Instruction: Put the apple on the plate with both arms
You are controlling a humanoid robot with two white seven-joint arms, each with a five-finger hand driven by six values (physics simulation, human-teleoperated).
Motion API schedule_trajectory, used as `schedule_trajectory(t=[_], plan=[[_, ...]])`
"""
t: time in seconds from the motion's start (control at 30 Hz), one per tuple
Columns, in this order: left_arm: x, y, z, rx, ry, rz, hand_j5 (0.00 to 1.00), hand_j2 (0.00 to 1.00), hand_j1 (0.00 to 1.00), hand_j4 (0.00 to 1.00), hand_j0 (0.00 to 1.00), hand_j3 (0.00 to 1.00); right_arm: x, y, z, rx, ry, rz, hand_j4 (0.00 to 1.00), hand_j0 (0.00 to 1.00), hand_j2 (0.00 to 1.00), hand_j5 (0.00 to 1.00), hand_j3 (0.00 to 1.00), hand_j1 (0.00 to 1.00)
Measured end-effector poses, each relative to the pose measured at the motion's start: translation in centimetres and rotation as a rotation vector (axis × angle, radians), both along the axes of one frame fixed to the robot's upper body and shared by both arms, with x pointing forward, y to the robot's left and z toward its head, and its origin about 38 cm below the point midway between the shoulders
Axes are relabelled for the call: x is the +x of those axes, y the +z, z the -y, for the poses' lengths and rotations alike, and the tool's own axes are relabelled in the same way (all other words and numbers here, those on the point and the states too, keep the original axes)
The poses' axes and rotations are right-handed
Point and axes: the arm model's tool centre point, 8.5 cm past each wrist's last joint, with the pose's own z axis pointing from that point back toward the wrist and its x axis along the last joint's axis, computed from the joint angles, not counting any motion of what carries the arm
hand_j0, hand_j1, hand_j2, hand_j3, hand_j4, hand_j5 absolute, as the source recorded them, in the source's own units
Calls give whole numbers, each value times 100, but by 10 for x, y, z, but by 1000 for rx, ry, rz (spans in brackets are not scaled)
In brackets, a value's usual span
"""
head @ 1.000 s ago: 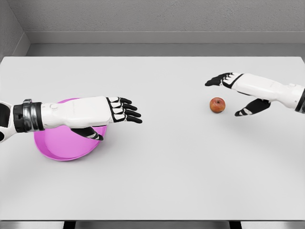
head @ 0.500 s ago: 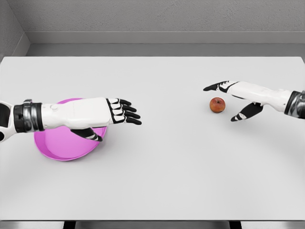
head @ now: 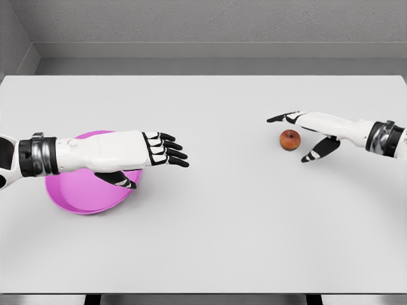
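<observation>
Although the right robot hand (head: 304, 135) brackets the apple (head: 290, 140), with spread fingers above it and the thumb just beside it on the near side, nothing is grasped yet; the fruit sits on the tabletop (head: 229, 210), well apart from the plate (head: 82, 200) and to the right of it. The left robot hand (head: 149, 152) hovers over the plate's right rim, fingers relaxed and holding nothing. By my judgement the task is barely begun: closing on the apple, carrying it across, likely a handover, and setting it on the plate all remain.
</observation>
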Motion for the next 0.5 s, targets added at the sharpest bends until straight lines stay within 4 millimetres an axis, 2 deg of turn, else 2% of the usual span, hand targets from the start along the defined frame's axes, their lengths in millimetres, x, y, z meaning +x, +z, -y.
schedule_trajectory(t=[0.2,0.5], plan=[[0,0,0,0,0,0,100,100,100,100,100,100,5,-2,6,-2,-18,-5,100,100,100,100,100,100],[0,0,0,0,-2,-1,100,100,100,100,100,100,16,-14,2,-22,-32,-21,100,100,100,100,100,100]])
